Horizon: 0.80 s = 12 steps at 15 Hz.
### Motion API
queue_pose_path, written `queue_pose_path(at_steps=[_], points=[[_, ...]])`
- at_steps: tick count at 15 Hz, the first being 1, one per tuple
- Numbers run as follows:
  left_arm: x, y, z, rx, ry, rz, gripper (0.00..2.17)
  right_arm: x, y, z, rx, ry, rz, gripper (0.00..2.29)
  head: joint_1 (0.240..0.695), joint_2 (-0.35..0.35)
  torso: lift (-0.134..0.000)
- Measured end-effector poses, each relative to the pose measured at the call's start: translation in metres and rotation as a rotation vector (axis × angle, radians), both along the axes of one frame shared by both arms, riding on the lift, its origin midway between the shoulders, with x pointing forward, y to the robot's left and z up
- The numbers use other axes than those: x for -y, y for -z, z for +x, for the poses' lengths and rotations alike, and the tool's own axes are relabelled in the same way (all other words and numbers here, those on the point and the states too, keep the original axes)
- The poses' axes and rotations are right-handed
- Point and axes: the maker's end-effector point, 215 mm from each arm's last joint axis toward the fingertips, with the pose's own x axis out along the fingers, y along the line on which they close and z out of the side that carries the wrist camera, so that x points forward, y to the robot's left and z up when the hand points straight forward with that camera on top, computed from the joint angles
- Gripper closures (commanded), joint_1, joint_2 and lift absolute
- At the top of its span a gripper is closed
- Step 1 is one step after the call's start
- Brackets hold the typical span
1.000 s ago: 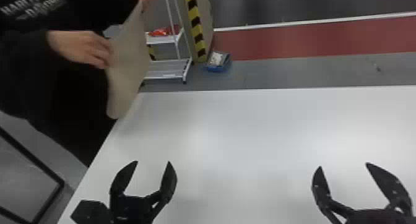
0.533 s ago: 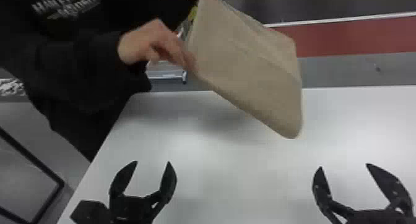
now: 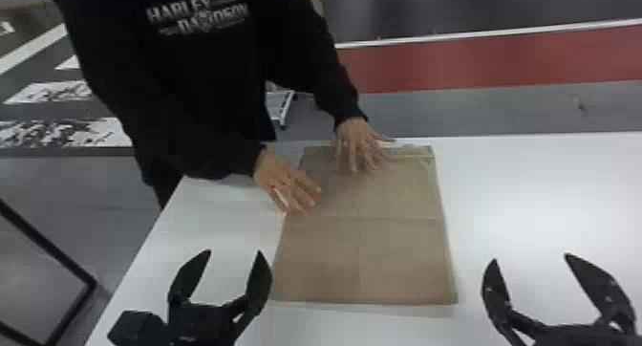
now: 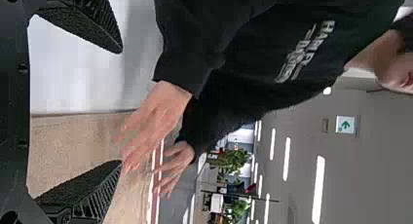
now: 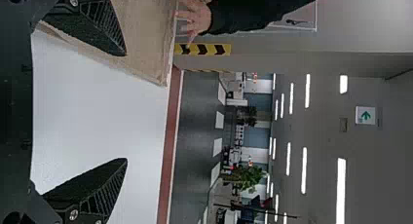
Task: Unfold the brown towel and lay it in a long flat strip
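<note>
Both agape: left tool (image 3: pixel 234 252), right tool (image 3: pixel 530 257)

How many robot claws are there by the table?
2. In the head view, the left gripper is left of the brown towel, and the right gripper is right of it.

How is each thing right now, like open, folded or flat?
Rectangular brown cloth towel: folded, creased, lying flat.
Left black two-fingered gripper: open, empty.
Right black two-fingered gripper: open, empty.
Person's bare hands: fingers spread.
Flat white table: partly covered.
</note>
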Motion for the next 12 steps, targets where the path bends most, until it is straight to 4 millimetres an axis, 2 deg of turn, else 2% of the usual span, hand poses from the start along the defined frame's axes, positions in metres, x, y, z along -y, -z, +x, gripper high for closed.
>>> queue_pose_path(at_steps=[12], points=[[-0.0003,0.0027,0.0008,-0.003,-0.001,-0.001,0.07,-0.0001,0.0028,0.0014,-0.004,0.001,0.001,0.11,0.695,0.241,-0.117]])
